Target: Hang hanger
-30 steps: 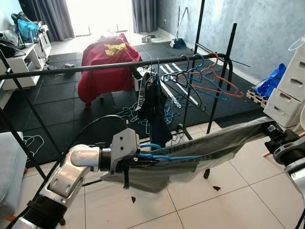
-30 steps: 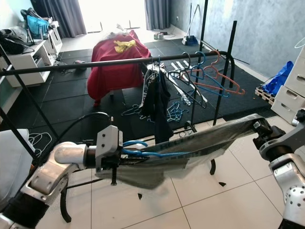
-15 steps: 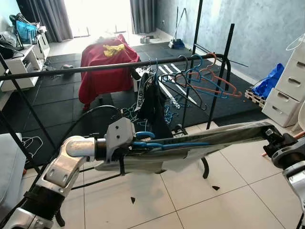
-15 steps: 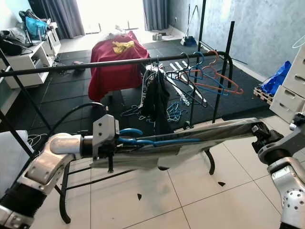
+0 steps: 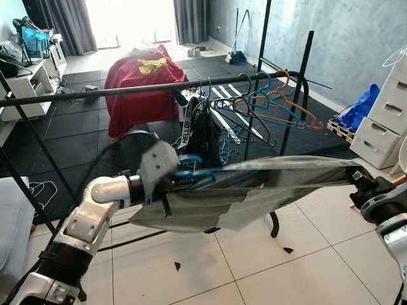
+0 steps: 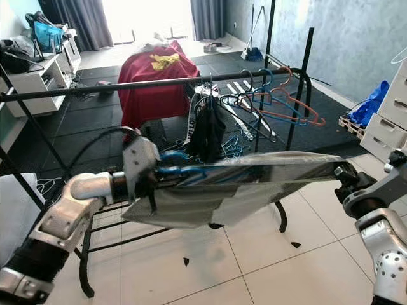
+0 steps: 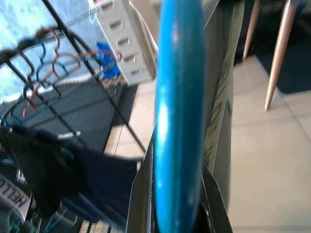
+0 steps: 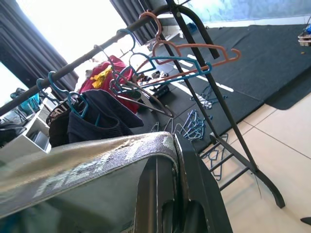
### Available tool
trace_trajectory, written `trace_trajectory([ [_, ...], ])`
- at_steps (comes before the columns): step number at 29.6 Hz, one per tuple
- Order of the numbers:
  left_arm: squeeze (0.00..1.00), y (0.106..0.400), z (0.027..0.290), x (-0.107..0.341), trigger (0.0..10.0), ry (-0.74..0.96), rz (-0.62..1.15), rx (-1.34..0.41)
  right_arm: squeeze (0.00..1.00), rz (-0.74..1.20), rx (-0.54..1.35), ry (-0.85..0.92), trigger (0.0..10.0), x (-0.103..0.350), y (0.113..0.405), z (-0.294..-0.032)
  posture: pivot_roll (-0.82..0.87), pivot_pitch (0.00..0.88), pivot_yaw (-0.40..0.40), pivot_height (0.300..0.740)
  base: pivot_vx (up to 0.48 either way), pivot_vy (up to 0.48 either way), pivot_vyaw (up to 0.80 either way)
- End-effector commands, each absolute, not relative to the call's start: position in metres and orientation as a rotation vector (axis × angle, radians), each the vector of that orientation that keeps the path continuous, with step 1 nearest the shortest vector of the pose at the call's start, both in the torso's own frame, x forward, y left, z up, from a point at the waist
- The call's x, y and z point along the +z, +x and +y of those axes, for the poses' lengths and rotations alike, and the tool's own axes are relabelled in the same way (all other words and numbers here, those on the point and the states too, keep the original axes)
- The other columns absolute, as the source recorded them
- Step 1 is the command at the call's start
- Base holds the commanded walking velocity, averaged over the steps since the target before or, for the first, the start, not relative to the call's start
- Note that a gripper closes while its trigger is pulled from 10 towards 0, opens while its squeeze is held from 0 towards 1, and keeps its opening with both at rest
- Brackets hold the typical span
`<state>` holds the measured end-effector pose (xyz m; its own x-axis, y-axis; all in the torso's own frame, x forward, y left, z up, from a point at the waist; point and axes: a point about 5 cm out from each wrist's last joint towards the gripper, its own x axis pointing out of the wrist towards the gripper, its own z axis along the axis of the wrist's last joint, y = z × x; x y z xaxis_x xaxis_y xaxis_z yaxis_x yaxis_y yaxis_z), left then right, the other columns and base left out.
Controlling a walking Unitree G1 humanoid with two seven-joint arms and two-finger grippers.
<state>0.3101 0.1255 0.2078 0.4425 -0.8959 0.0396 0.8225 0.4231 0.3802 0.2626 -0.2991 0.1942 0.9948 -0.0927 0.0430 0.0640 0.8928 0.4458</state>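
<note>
Two grippers: left [image 5: 181, 181] hanger [image 7: 177, 121], right [image 5: 356, 185] garment [image 8: 92, 160].

Beyond the claws, a red cloth [image 5: 137, 86] drapes a table on black floor mats [image 5: 76, 136]. White drawers [image 5: 388, 117] and a blue bag [image 5: 359, 108] stand past the right claw.

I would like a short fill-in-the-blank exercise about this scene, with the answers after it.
1. The left end effector holds a hanger whose colour is ____.
2. The grey garment is stretched between the two end effectors, and the right end effector holds its other ____.
3. The empty hangers hang on a black ____.
4. Behind the rail, a cloth of ____ colour covers a piece of furniture.

Missing words: blue; end; rail; red
</note>
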Motion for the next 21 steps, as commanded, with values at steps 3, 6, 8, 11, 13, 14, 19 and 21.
trace_trajectory([
  [3,0.0,0.301,0.127,0.217,10.0,0.276,-0.306,-1.164,0.0,-0.056,-0.102,0.456,0.0,0.19,0.262,-0.301,-0.1,0.0,-0.001,0.74,0.0,0.0,0.0],
  [6,0.0,0.296,0.126,0.216,10.0,0.286,-0.307,-1.203,0.0,-0.057,-0.105,0.455,0.0,0.19,0.262,-0.302,-0.1,0.002,-0.002,0.74,0.0,0.0,0.0],
  [8,0.0,0.293,0.125,0.211,10.0,0.322,-0.284,-1.222,0.0,-0.06,-0.107,0.455,0.0,0.191,0.262,-0.303,-0.1,0.003,-0.001,0.74,0.0,0.0,0.0],
  [11,0.0,0.293,0.123,0.196,10.0,0.41,-0.226,-1.23,0.0,-0.064,-0.105,0.458,0.0,0.192,0.262,-0.302,-0.1,0.004,0.0,0.74,0.0,0.0,0.0],
  [13,0.0,0.292,0.123,0.191,10.0,0.435,-0.207,-1.234,0.0,-0.066,-0.104,0.459,0.0,0.192,0.263,-0.301,-0.1,0.004,-0.001,0.74,0.0,0.0,0.0],
  [14,0.0,0.293,0.122,0.187,10.0,0.46,-0.19,-1.23,0.0,-0.068,-0.1,0.462,0.0,0.192,0.263,-0.3,-0.1,0.004,-0.001,0.74,0.0,0.0,0.0],
  [19,0.0,0.294,0.119,0.181,10.0,0.486,-0.172,-1.209,0.0,-0.07,-0.096,0.464,0.0,0.193,0.263,-0.299,-0.1,0.004,-0.001,0.74,0.0,0.0,0.0],
  [21,0.0,0.295,0.117,0.182,10.0,0.483,-0.176,-1.197,0.0,-0.071,-0.096,0.465,0.0,0.193,0.262,-0.3,-0.1,0.006,0.0,0.74,0.0,0.0,0.0],
])
